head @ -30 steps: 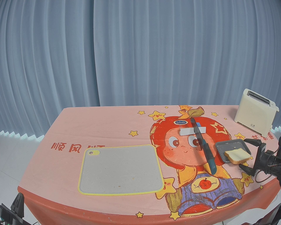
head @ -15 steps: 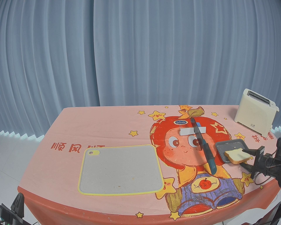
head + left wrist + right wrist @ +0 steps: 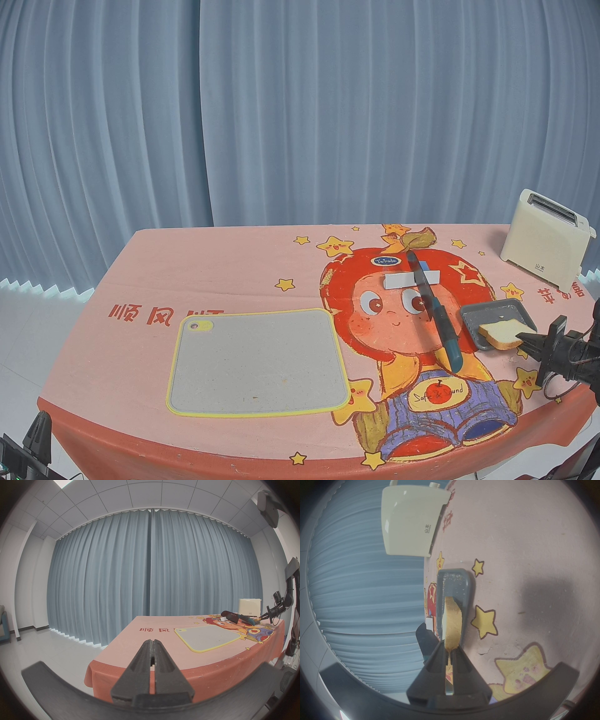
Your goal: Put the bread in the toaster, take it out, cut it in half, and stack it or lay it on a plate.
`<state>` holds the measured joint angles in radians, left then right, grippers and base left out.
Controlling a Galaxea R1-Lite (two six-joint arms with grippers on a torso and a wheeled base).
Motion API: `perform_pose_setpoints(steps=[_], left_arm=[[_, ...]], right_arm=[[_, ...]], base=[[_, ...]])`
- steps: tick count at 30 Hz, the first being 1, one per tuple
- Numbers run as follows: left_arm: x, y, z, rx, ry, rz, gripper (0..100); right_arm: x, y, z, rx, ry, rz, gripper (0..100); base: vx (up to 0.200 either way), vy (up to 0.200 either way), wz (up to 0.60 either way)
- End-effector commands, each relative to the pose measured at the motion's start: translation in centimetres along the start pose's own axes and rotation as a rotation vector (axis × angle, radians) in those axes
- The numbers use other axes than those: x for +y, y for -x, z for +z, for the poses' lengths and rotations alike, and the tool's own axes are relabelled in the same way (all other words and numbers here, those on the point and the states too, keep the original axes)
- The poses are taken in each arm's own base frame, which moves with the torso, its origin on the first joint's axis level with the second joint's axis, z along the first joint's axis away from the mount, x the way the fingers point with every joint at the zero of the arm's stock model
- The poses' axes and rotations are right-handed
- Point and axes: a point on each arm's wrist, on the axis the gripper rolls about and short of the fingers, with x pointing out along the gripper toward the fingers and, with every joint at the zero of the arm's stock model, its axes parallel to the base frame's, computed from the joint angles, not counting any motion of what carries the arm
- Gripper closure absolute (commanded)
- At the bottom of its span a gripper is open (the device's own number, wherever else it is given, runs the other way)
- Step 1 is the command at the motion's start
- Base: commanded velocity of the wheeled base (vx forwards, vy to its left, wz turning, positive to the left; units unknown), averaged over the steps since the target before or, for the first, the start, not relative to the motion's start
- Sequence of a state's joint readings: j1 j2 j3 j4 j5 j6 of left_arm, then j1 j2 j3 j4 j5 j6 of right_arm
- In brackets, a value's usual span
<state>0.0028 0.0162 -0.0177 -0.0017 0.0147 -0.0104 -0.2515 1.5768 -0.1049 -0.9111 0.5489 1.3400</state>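
Observation:
A slice of bread (image 3: 504,333) lies over the near right corner of a small grey plate (image 3: 492,309) at the table's right. My right gripper (image 3: 524,338) is shut on the slice's near edge. In the right wrist view the bread (image 3: 452,620) runs edge-on from the fingertips of that gripper (image 3: 450,647) over the plate (image 3: 456,581). The cream toaster (image 3: 547,239) stands behind them at the far right edge, seen close (image 3: 409,520). A blue-handled knife (image 3: 439,312) rests left of the plate. My left gripper (image 3: 152,644) is shut on nothing, off the table's left end.
A grey cutting board with a yellow rim (image 3: 256,361) lies front left on the pink printed tablecloth. A small white block (image 3: 409,279) props the knife's blade. The table's right edge is close behind the right gripper. Blue curtains hang behind.
The right gripper's fingers, wide open around the bread a second ago, have shut on its near edge. The slice shifted slightly on the plate. The left arm stayed still.

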Motion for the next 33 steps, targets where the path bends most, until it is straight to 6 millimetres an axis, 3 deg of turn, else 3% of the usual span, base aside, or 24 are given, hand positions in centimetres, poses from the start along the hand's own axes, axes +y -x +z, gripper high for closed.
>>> perform_pose_setpoints(steps=[1,10,18,20,24,33], left_arm=[[0.0,0.0,-0.5,0.002,0.000,0.001,100],[0.0,0.0,-0.5,0.002,0.000,0.001,100],[0.0,0.0,-0.5,0.002,0.000,0.001,100],[0.0,0.0,-0.5,0.002,0.000,0.001,100],[0.0,0.0,-0.5,0.002,0.000,0.001,100],[0.0,0.0,-0.5,0.002,0.000,0.001,100]], right_arm=[[1.0,0.7,-0.2,-0.014,0.038,0.062,100],[2.3,1.2,-0.2,-0.033,0.088,0.126,100],[3.2,2.8,-1.0,-0.073,0.357,0.194,100],[3.2,2.8,-1.0,-0.073,0.357,0.194,100],[4.0,4.0,-2.3,-0.087,0.610,0.263,100],[3.5,4.4,-3.9,-0.088,1.087,0.290,100]], base=[[0.000,0.000,0.00],[0.000,0.000,0.00],[0.000,0.000,0.00],[0.000,0.000,0.00],[0.000,0.000,0.00],[0.000,0.000,0.00]])
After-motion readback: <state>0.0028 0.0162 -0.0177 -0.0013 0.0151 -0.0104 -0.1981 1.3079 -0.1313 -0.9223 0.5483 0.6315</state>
